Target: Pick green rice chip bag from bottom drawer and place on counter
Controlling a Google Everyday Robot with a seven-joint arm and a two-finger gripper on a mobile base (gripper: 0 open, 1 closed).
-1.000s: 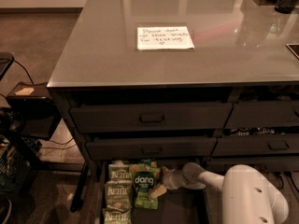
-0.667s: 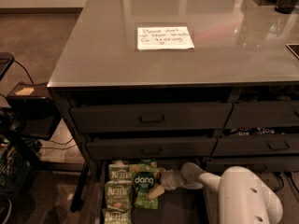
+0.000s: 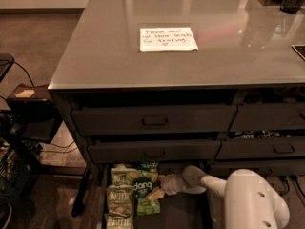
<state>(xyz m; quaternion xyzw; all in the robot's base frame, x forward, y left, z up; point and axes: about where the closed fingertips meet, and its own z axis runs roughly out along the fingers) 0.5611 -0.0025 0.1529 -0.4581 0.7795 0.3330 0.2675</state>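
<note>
- In the bottom drawer (image 3: 183, 217), left part of its dark floor: green rice chip bag (image 3: 141, 189), lying flat, round "dang" logo upward.
- Long axis of bag: roughly front to back of the drawer, top end toward the cabinet, slightly tilted.
- Directly right of bag: gripper (image 3: 160, 188), at the bag's right edge, reaching in sideways from the right on the white arm (image 3: 252, 202).
- Jaw state: apart, closing; contact with the bag unclear.
- Bearing for the coming move, as judged: bag to the left of the jaws, so a grasp across the short width at the right edge, then a lift clear of the drawers above.
- Just left of bag, touching or overlapping it: paler Kettle bags (image 3: 119, 198), stacked in a column toward the drawer front; one more behind, near the cabinet face.
- Risk, as judged: neighbouring bags dragged along with the lift.
- Above: two closed drawers with recessed handles (image 3: 155, 121).
- On top: counter (image 3: 105, 56), grey and glossy, destination of the bag, bearing a white handwritten note (image 3: 168, 38).
</note>
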